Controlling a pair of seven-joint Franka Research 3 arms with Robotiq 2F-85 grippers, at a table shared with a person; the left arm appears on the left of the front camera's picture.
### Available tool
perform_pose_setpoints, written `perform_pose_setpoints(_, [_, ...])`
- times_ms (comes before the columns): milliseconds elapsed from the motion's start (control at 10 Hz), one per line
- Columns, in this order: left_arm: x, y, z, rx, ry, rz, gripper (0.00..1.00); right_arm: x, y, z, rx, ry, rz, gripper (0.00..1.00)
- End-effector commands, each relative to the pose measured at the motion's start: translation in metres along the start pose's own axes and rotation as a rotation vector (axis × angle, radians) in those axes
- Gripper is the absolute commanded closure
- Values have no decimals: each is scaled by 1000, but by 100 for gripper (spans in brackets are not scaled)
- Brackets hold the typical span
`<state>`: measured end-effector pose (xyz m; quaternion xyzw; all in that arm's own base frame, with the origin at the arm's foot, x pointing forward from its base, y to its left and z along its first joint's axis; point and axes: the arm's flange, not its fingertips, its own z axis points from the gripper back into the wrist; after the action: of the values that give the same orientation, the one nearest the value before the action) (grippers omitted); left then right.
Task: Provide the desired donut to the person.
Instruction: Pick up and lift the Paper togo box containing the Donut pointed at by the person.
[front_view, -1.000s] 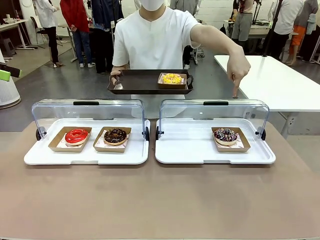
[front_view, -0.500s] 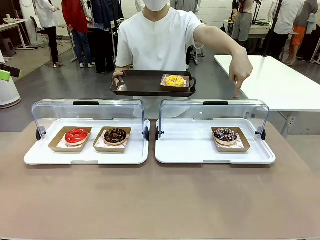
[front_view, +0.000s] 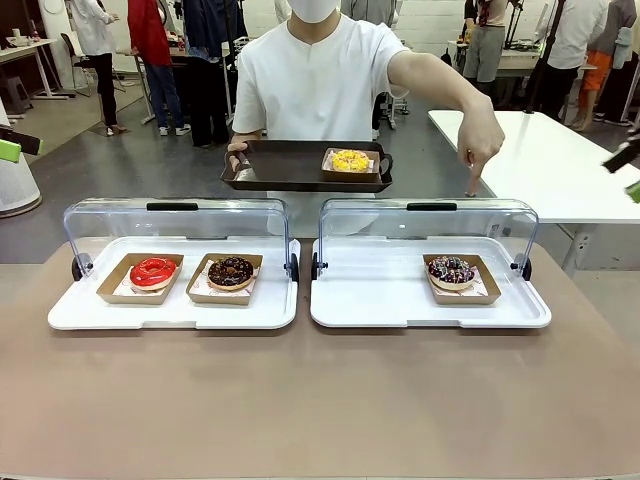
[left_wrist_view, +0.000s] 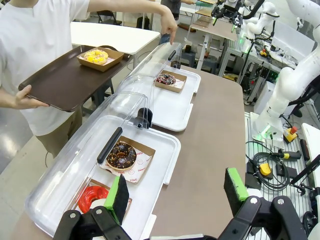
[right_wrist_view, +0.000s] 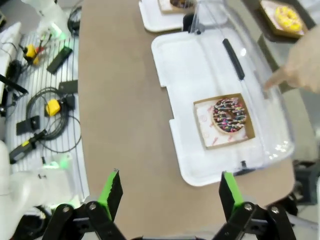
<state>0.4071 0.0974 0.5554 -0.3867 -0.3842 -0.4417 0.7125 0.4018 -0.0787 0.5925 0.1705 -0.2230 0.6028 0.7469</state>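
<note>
Since half a second ago, part of the right gripper (front_view: 628, 170) has come into the front view at its right edge, a black body with a green pad, in front of the neighbouring white table (front_view: 540, 160). The person, the trays and the donuts have kept their places.

Brown rectangular tabletop (front_view: 320, 400): carries two display trays side by side near its far edge.

Person in a white short-sleeved shirt (front_view: 315, 85): stands at the far side. One hand (front_view: 234, 152) holds a dark brown rectangular serving tray (front_view: 285, 168) level. The pointing hand (front_view: 480, 130) is stretched out with its index finger aimed downward, just behind the right lid.

Left white plastic display tray (front_view: 170, 315) and right white plastic display tray (front_view: 385, 310): the clear domed left lid (front_view: 180, 222) and right lid (front_view: 430, 222) are swung back toward the person.

Donuts, each in a brown cardboard holder:
- A red-glazed ring donut (front_view: 153, 271) and a chocolate-glazed donut (front_view: 231, 271) sit side by side in the left tray.
- A dark donut with coloured sprinkles (front_view: 451, 269) sits alone toward the right end of the right tray, below and in front of the pointing finger.
- A yellow-topped donut (front_view: 350, 160) rests on the right part of the serving tray.

Right gripper, wrist view: it hangs over bare tabletop beside the right tray, fingers spread wide, holding nothing.

Left gripper (left_wrist_view: 176, 192): it hangs high up, off to the left of the left tray, fingers wide apart and empty.
</note>
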Motion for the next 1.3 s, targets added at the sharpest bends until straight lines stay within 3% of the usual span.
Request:
perform_pose_setpoints(0, [1,-1,1,-3,-9,3,0,25,1,-35,39,152,11,0])
perform_pose_setpoints(300, [1,-1,1,-3,-9,3,0,51,12,-91,47,279,68,0])
perform_pose_setpoints(600, [1,-1,1,-3,-9,3,0,48,15,-137,70,346,81,0])
perform_pose_setpoints(1200, [1,-1,1,-3,-9,3,0,48,15,-139,93,322,100,0])
